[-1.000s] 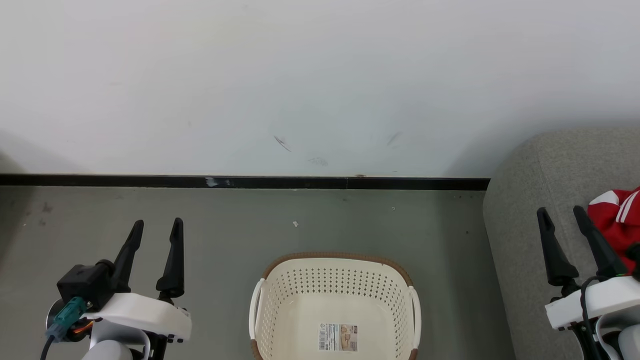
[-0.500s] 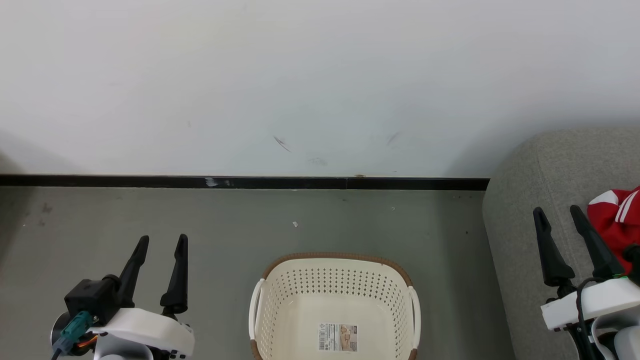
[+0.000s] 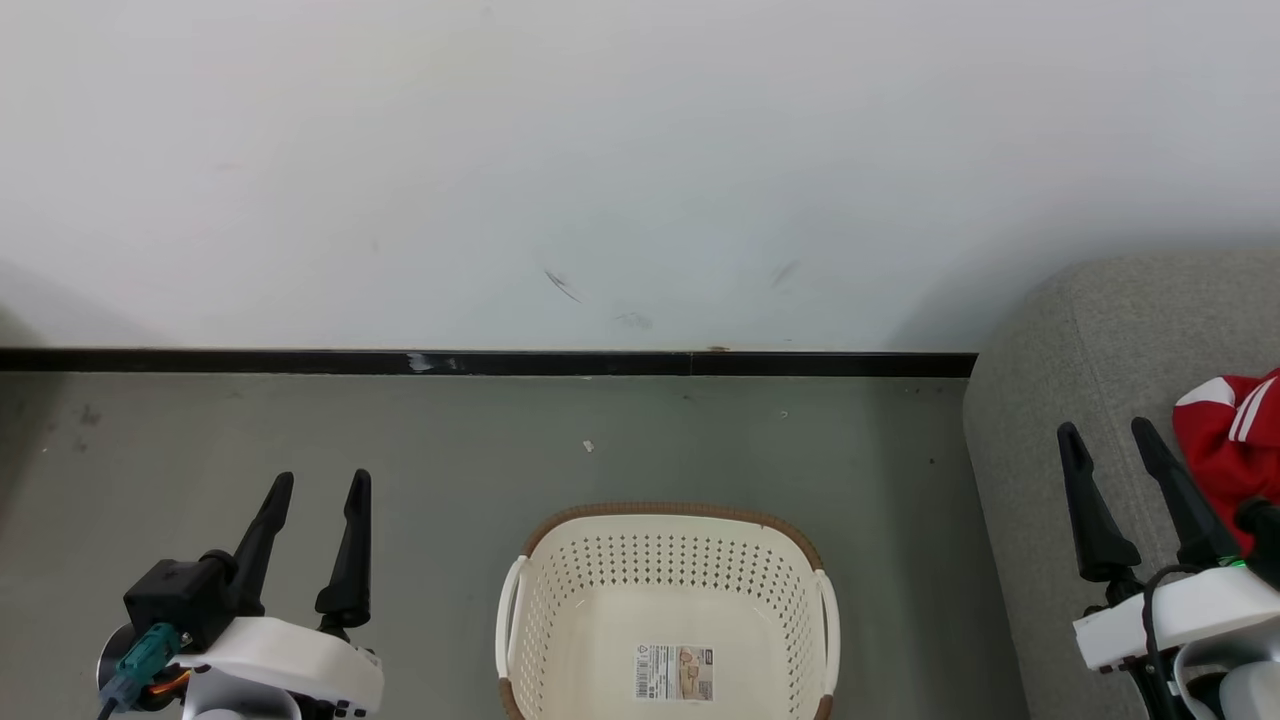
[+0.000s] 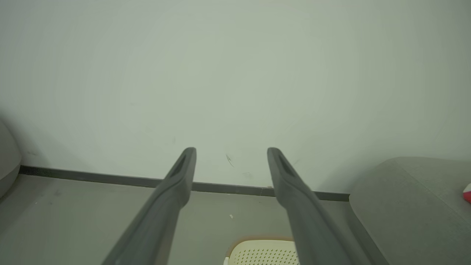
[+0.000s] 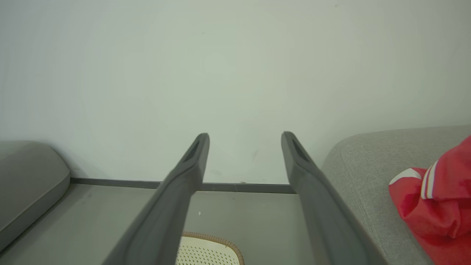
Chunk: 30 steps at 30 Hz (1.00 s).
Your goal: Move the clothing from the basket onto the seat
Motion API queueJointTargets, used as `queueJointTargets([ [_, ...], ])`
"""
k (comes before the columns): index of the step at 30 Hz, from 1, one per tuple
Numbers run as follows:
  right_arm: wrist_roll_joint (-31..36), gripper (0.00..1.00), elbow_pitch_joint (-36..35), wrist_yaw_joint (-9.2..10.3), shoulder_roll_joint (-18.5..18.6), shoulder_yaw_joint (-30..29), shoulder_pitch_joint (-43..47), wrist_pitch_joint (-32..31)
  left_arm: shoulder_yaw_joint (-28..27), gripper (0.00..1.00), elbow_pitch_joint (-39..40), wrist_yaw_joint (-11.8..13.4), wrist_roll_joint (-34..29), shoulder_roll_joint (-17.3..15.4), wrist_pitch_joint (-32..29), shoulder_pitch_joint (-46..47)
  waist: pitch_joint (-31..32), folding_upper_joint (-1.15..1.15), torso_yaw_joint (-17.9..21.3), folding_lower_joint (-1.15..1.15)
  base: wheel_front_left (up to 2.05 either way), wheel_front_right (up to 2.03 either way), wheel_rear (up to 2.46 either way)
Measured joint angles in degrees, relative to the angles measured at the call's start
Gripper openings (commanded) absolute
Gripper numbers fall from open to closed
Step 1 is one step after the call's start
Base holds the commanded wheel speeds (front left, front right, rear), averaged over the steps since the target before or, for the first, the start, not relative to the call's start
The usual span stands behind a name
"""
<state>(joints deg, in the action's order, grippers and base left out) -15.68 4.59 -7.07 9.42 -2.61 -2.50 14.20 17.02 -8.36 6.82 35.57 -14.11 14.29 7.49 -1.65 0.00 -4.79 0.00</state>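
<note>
Your left gripper (image 3: 322, 478) near left, jaws wide, holding nothing, your right gripper (image 3: 1103, 428) equally wide over the seat (image 3: 1080, 330), clothing (image 3: 1225, 440) lying there at right, basket (image 3: 670, 510) on the floor between.

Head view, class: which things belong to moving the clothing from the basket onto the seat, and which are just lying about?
Job: clothing, lying on the seat; basket; left gripper and right gripper, both open, holding nothing.
Lying about: white scrap on the floor; black skirting board; grey cushion at the left of the right wrist view.
</note>
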Motion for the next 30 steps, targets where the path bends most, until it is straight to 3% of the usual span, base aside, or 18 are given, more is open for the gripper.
queueJointTargets([
  [20, 0.5, 1.0, -0.3, 0.0, -0.2, 0.0, 0.0, 0.0, -1.7, 1.0, -0.9, -1.9, -1.4, 1.4, 0.0, 0.0, -0.4, 0.0, 0.2, 0.0, 0.0, 0.0, 0.0],
  [21, 0.5, 0.0, -0.3, 0.0, -0.2, 0.0, 0.0, 0.0, -1.8, 0.0, -1.0, -2.0, -1.4, 1.5, 0.0, 0.0, -0.4, 0.0, 0.2, 0.0, 0.0, 0.0, 0.0],
  [30, 0.1, 0.0, 4.2, 0.02, -3.3, 1.1, 3.3, -0.1, -0.2, 0.0, -5.3, -2.1, -0.8, 4.9, -0.2, -3.2, -0.4, 0.0, 0.2, 0.0, 0.0, 0.0, 0.0],
])
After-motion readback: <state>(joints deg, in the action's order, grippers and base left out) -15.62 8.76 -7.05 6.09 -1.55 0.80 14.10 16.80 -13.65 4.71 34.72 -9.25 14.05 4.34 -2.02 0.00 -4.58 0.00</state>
